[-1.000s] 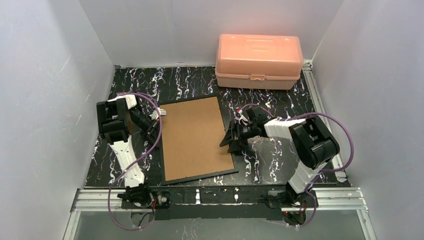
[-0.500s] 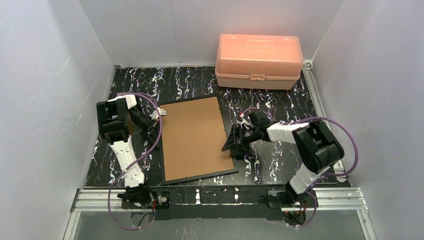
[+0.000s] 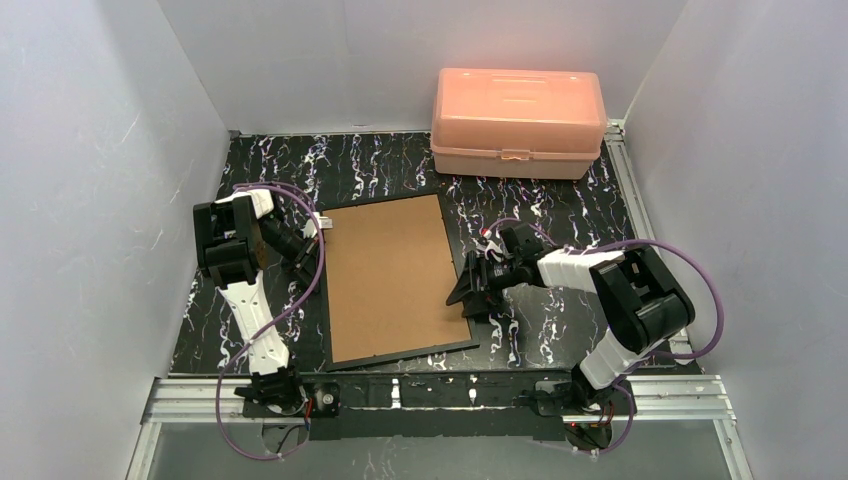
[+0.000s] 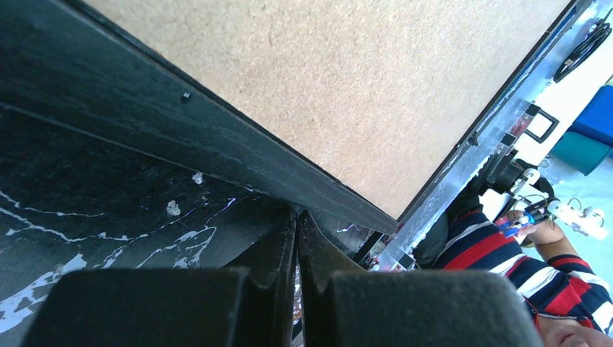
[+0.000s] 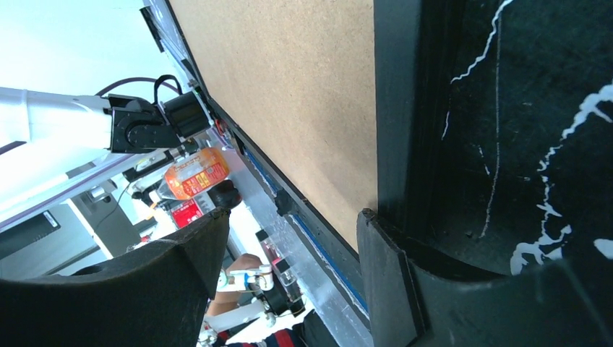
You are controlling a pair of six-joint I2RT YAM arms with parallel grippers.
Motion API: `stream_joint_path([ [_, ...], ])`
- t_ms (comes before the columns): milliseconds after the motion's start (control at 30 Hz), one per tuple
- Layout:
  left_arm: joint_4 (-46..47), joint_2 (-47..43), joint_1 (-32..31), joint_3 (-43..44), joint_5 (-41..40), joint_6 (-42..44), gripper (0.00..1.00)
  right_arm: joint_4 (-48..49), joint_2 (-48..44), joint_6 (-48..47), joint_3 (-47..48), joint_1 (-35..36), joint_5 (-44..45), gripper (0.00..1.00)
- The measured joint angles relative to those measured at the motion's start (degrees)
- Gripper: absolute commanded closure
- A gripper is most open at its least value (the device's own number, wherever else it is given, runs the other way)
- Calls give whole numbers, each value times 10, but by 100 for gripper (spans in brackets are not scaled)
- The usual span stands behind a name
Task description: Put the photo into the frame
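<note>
Looking down on a black table (image 3: 560, 200) veined with white, shut in on three sides by plain white walls (image 3: 90, 150). Along the near edge, a metal rail (image 3: 440, 395). Against the back wall, a pink box (image 3: 518, 120), lid down. Mid-table, the frame (image 3: 390, 275), lying flat, brown back up, slightly askew. At its left edge, the left gripper (image 4: 296, 224), pressed fully shut on nothing, tips low over the table just beside the black rim. At its right edge, the right gripper (image 5: 295, 217), spread wide, gripping nothing; contact with the frame impossible to tell. Beyond the table, in the left wrist view, a person (image 4: 506, 246) in a striped top.
</note>
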Motion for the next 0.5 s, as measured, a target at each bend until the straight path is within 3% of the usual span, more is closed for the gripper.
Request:
stream_joint_path([
  [500,0,0,0,0,0,0,100,-43,-23,-16,36,-30,5,24],
])
